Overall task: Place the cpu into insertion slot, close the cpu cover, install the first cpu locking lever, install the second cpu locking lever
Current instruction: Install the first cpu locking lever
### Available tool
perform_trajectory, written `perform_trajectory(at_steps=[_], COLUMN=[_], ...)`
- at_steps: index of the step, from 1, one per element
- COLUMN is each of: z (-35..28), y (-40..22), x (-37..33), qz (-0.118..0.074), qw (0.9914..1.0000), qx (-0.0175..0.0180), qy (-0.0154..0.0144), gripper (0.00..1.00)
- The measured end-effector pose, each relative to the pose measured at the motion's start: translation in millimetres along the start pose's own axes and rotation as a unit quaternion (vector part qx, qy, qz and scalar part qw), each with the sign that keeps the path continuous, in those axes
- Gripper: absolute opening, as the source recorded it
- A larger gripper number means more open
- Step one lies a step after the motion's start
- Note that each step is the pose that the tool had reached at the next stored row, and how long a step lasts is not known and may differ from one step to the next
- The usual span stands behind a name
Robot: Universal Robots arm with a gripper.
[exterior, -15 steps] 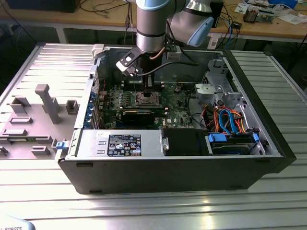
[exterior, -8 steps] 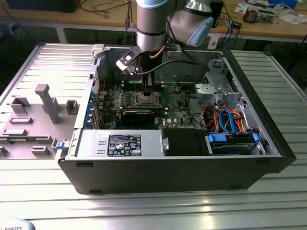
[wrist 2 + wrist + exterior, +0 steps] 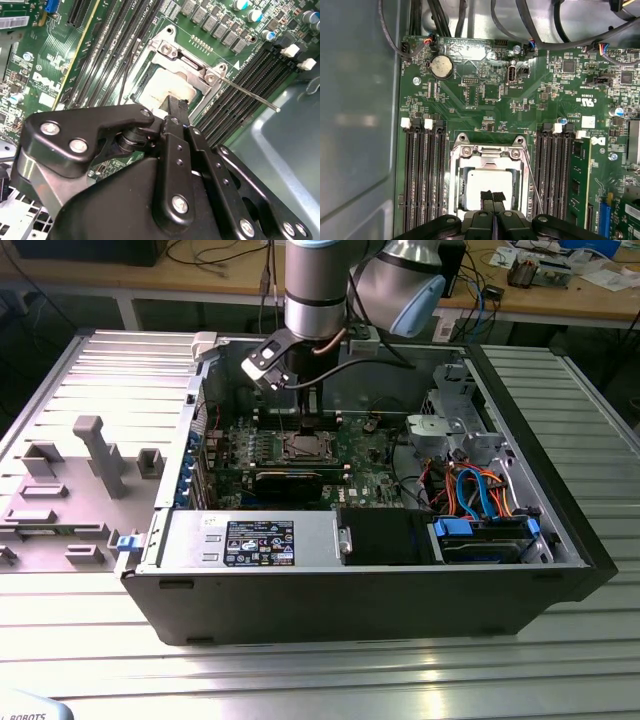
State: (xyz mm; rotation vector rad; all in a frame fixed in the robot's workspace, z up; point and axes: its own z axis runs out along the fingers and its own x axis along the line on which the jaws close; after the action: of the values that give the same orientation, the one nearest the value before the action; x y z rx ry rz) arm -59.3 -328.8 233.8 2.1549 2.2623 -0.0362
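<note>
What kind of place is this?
Probably a robotics lab: open desktop computer case on a slatted metal table, cable-strewn wooden workbench behind, robot arm over the motherboard.

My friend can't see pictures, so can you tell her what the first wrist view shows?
A black gripper, jaws shut together, hangs over a silver chip sitting inside a square metal frame. Around it lies a green circuit board with long black slots on both sides.
</note>
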Motion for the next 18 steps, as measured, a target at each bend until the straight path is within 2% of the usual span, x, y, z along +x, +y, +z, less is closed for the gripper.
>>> perform_trajectory(at_steps=[12,15,18], z=[-1.1,-4.8,-11.4], y=[0.0,0.0,-0.1], x=[-0.2,-0.2,-0.4], qz=[0.000,0.000,0.000], qw=[1.00000,1.00000,1.00000], qx=[0.0000,-0.0001,-0.0001], qy=[0.0012,0.0012,0.0012], gripper=[0.11,0.11,0.11])
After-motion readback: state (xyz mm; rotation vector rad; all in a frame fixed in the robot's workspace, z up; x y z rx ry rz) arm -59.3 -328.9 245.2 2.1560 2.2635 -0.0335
